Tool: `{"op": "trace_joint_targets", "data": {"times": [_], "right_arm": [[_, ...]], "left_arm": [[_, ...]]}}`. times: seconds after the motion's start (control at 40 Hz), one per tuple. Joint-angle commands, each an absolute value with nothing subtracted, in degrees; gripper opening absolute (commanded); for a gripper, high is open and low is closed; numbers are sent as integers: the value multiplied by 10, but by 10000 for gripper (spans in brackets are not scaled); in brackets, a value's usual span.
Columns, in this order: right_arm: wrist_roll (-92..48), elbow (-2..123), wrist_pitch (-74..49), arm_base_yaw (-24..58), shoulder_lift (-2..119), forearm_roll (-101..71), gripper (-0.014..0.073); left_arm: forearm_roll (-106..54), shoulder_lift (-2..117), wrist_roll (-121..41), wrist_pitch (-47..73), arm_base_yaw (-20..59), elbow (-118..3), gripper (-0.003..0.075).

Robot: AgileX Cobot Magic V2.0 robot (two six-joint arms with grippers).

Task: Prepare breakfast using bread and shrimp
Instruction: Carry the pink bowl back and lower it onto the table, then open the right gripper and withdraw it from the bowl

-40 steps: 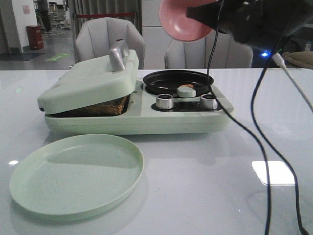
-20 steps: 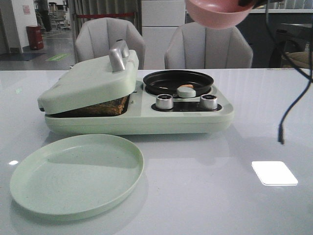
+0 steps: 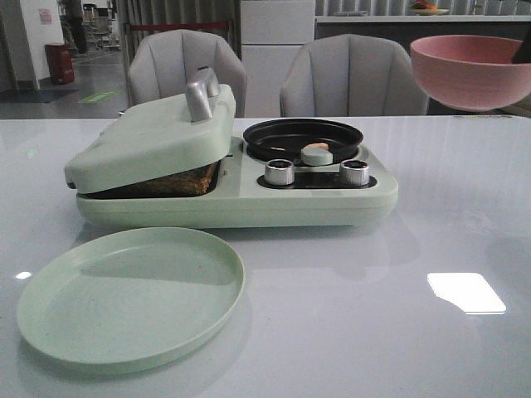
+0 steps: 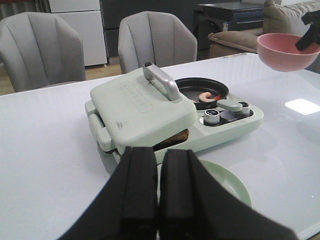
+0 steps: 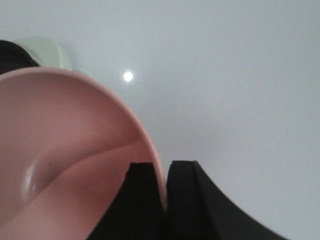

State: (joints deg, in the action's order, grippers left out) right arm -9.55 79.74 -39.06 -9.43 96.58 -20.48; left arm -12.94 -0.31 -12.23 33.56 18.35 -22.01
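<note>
The bread [image 3: 170,182] shows only as a dark brown crust under the nearly closed lid [image 3: 149,137] of the pale green breakfast maker; the same bread edge [image 4: 175,137] is in the left wrist view. The shrimp [image 4: 204,96], orange-pink and curved, lies in the black round pan [image 3: 303,137]. My right gripper [image 5: 162,167] is shut on the rim of an empty pink bowl [image 5: 65,160], held upright in the air to the maker's right [image 3: 469,70]. My left gripper [image 4: 159,152] is shut on nothing, hovering back from the maker above the plate's side.
A pale green plate [image 3: 131,294] lies empty in front of the maker. Two silver knobs [image 3: 279,172] and a green knob [image 3: 316,155] sit beside the pan. Grey chairs [image 3: 187,70] stand behind the white table [image 3: 398,332].
The right arm has carried the pink bowl from above the pan away to the right and lower, turning it upright. The arm and its cables have left the front view.
</note>
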Motion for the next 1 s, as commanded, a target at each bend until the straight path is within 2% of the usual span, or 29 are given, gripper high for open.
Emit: {"op": "trace_joint_targets", "data": {"times": [0.0,0.23,0.5,0.7,0.98], "right_arm": [[-106,807,-398,-110,952,-212,138],[-106,807,-420,-113,1031,-219,138],[-106,807,-386,-112,1071,-225,147],[-112,807,-364,-106,1081,-226,188],[-134,808,-353,-91,1083,-225,301]], "left_arm": [[-138,-1,-118,290,185,-234,112],[-138,-1,-118,290,185,-234,112],[-138,-1,-118,290,185,-234,112],[-138,-1,-118,290,185,-234,112],[-138,-1,-118,290,185,-234,112]]}}
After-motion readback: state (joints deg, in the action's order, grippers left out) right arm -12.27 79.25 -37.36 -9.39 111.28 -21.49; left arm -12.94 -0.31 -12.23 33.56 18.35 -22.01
